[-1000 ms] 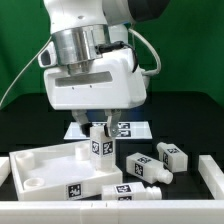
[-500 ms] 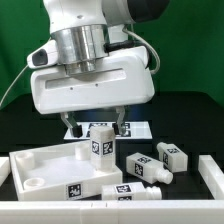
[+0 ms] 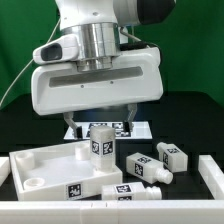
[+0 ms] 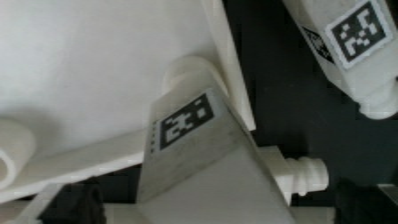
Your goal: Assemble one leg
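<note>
Exterior view: 1 leg (image 3: 99,145) is seen upright at a corner of the square panel (image 3: 40,165), directly below the gripper (image 3: 100,122), whose jaws are spread, empty. Placement is judged done; tightness cannot be told from here.

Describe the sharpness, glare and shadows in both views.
Exterior view: evenly lit, the upright leg and its tag fairly sharp, no strong glare. Wrist view: close and soft, the panel almost washed out white, the leg's tag blurred, its side face in shade.
</note>
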`<state>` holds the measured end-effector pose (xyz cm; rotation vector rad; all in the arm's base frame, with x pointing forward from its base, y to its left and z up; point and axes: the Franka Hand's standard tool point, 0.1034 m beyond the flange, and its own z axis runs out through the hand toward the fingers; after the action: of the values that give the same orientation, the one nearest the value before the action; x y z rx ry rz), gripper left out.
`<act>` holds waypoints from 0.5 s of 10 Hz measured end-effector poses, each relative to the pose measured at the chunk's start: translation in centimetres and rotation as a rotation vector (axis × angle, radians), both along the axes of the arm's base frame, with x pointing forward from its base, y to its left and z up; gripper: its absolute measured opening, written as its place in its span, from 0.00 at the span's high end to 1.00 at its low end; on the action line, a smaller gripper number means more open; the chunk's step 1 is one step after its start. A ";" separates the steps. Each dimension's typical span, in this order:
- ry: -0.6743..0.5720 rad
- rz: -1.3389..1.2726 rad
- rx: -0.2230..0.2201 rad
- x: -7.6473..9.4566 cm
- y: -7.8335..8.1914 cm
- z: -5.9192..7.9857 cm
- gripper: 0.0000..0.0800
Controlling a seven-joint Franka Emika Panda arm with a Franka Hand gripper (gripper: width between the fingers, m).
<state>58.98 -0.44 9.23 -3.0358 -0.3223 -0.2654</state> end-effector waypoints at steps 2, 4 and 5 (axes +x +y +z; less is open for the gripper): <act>-0.008 0.133 -0.030 -0.1 0.1 -0.1 0.19; -0.018 0.246 -0.053 -0.3 -0.1 -0.4 0.19; -0.022 0.301 -0.063 -0.3 -0.3 -0.5 0.19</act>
<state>58.69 -0.75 8.74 -2.9888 -0.7929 -0.2707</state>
